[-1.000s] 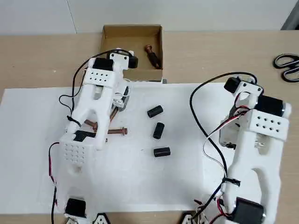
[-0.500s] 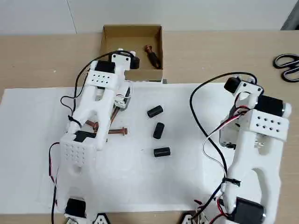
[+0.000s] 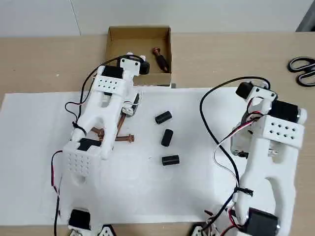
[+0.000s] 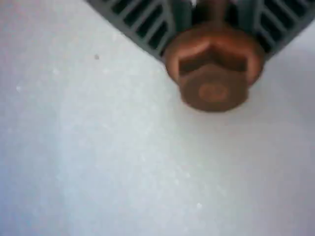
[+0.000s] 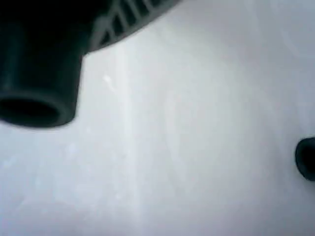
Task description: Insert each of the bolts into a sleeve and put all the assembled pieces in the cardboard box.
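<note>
On white sheet (image 3: pixel 187 191), three loose sleeves (image 3: pixel 167 137)

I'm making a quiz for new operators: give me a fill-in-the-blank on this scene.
The left gripper is shut on a copper ____.
The right gripper is shut on a black ____.
____ loose sleeves lie on the white paper.
The cardboard box holds ____ assembled piece.
Missing: bolt; sleeve; three; one.
</note>
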`<state>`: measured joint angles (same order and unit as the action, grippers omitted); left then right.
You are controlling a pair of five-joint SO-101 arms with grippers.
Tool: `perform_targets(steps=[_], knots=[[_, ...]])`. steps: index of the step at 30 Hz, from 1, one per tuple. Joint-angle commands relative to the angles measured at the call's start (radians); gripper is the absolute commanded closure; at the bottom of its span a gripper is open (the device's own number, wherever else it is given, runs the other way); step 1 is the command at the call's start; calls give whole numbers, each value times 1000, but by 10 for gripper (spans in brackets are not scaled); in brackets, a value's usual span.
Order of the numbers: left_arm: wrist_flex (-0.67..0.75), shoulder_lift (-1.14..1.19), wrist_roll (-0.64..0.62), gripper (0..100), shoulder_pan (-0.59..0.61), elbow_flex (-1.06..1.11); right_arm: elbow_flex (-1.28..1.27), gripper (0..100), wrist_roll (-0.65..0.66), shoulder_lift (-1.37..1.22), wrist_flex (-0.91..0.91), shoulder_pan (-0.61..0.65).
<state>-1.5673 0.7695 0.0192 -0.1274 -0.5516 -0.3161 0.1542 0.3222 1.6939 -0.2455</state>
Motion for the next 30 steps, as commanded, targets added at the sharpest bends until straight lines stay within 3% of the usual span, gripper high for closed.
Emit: perform_targets(steps=[1,6,10,21,27,30], knots=[[-61,-12,-3,995,5,-96,12,995,3,58,12,12],[-189,-12,-58,995,-5,-300,14,995,3,199,28,54],[-189,-55,-98,995,-28,-351,12,995,2,320,-10,87],[-186,-552,-150,995,-152,-147,-29,995,0,464,-39,143],[-186,-804,-150,995,-157,-28,-83,995,0,466,-41,147],[-186,-925,-150,995,-157,67,-83,995,0,469,-39,205]])
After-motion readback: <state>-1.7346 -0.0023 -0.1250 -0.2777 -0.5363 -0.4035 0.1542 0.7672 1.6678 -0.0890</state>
